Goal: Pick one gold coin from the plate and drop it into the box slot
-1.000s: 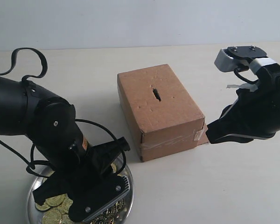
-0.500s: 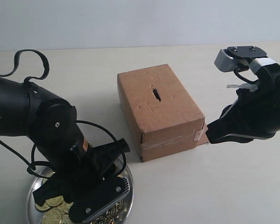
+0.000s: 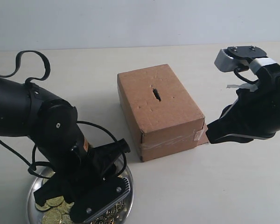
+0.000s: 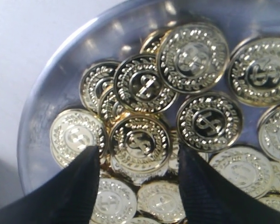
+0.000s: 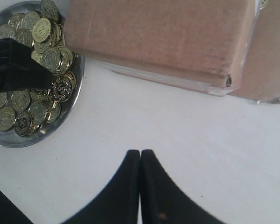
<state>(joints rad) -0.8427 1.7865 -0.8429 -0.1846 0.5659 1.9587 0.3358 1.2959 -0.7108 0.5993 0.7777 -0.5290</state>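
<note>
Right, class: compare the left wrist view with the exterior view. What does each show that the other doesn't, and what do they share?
Only the left wrist view: the dollar-sign embossing on the gold coins, and the left gripper with its fingers open either side of one coin.
Only the exterior view: the box with the slot in its top, and the right gripper near the box's taped end.
Both: the plate holding the pile of coins.
</note>
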